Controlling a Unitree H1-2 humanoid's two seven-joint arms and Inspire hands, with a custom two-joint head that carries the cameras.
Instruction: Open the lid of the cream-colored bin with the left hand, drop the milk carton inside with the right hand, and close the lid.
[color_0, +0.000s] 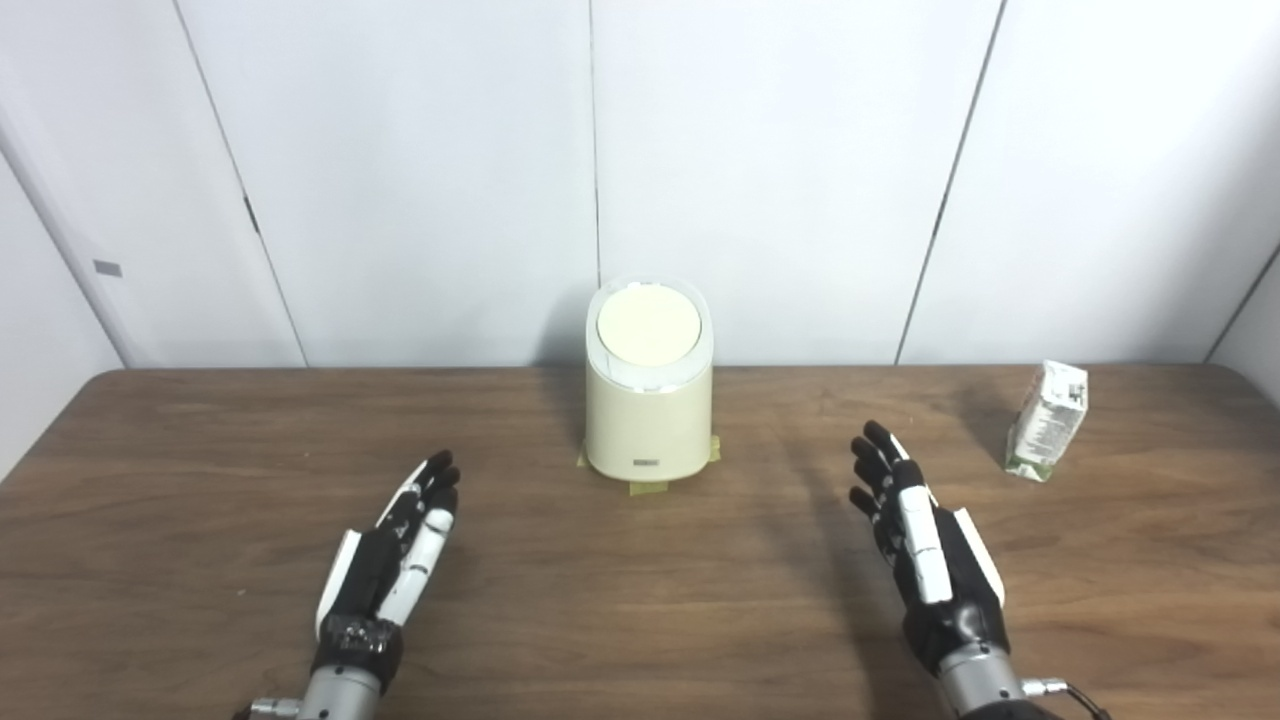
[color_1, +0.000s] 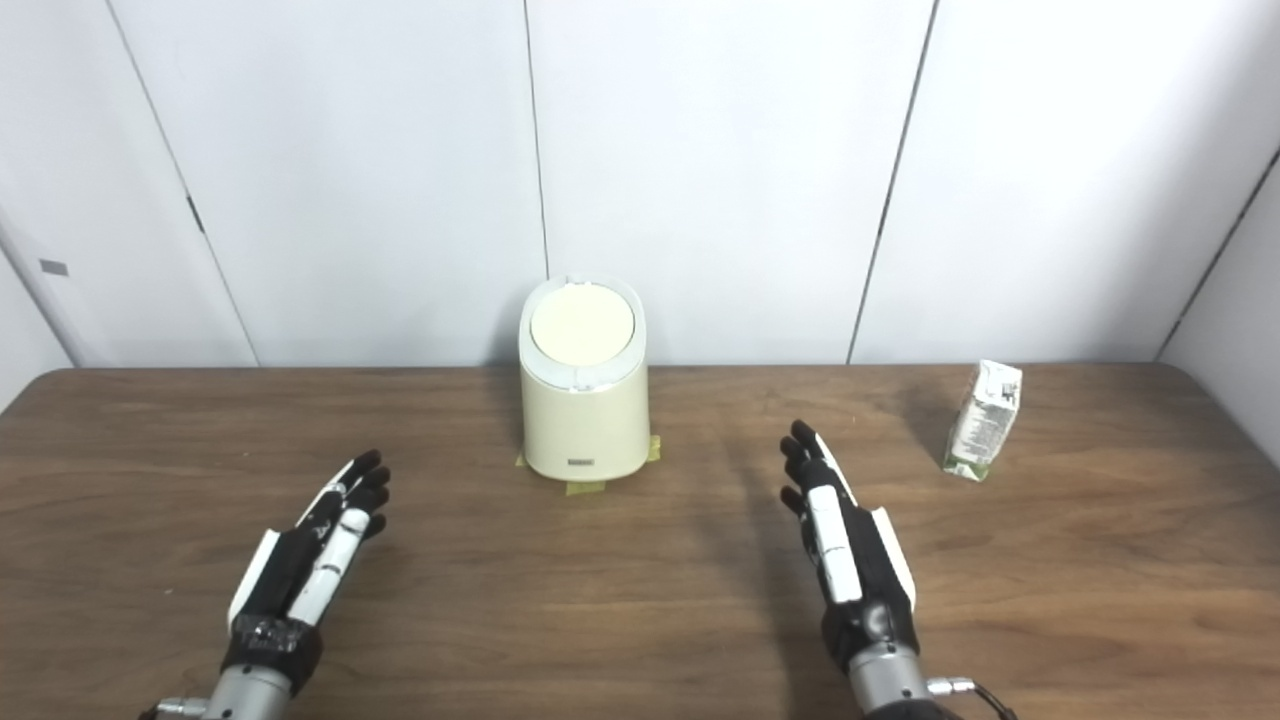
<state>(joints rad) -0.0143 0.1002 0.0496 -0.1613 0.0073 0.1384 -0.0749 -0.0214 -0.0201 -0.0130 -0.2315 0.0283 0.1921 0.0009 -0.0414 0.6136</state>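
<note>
Cream bin (color_0: 648, 420) lidded near far edge, carton (color_0: 1047, 421) right, both hands' fingers (color_0: 428, 490) spread empty.

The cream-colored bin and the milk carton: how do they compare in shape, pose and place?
The cream-colored bin is round and plain, while the milk carton is boxy, with printed sides and a green base. The bin stands upright; the carton does too. The bin sits mid-table at the far edge, on tape marks; the carton stands far right, beyond the right hand. The bin looks clearly larger. Both rest on the table, untouched.
</note>
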